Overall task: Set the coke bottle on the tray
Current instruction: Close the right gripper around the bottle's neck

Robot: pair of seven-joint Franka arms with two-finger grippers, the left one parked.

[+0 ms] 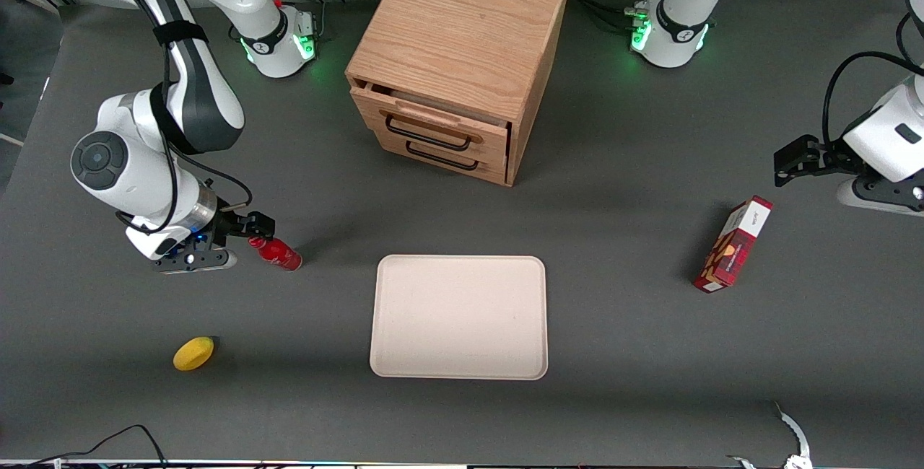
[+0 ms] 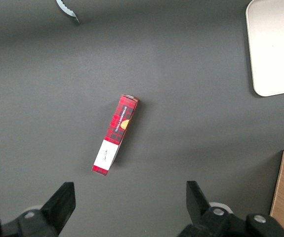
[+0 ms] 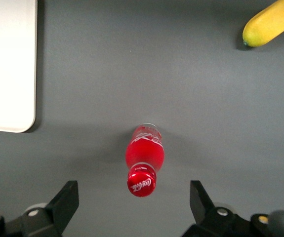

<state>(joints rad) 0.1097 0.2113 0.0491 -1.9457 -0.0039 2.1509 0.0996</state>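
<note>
Approach step. Gripper spread wide above upright coke bottle, not touching. Bottle on table, well apart from tray. Next: descend, pinch neck.

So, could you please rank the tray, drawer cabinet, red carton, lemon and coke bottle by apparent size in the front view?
1. Drawer cabinet
2. Tray
3. Red carton
4. Coke bottle and lemon: look alike.
The open tool straddles the bottle's cap end.
</note>
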